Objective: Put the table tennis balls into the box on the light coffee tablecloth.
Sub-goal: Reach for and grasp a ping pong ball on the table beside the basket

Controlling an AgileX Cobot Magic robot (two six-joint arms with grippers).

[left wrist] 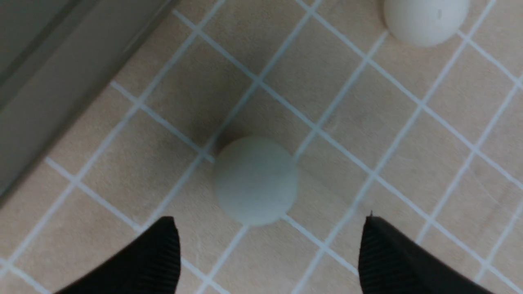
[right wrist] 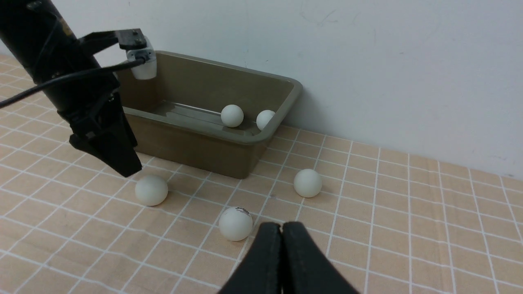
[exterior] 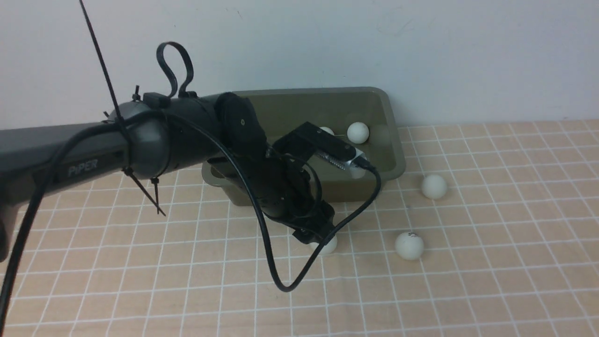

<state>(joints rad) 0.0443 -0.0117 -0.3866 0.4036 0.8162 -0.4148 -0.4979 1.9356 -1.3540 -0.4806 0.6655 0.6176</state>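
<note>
White ball (left wrist: 255,179) sits just beyond the parted left jaws — untouched.

Soft, moderately bright light falls from overhead. The front view is slightly hazy; the marked ball (exterior: 409,245), between 4 and 5 o'clock of the box (exterior: 299,110), is bright on top with a faint shadow beneath. The left wrist view is blurred: the tablecloth (left wrist: 367,122) grid smears, and the nearest ball (left wrist: 255,179) looks grey, its dark shadow lying toward the box. The right wrist view is sharpest.
</note>
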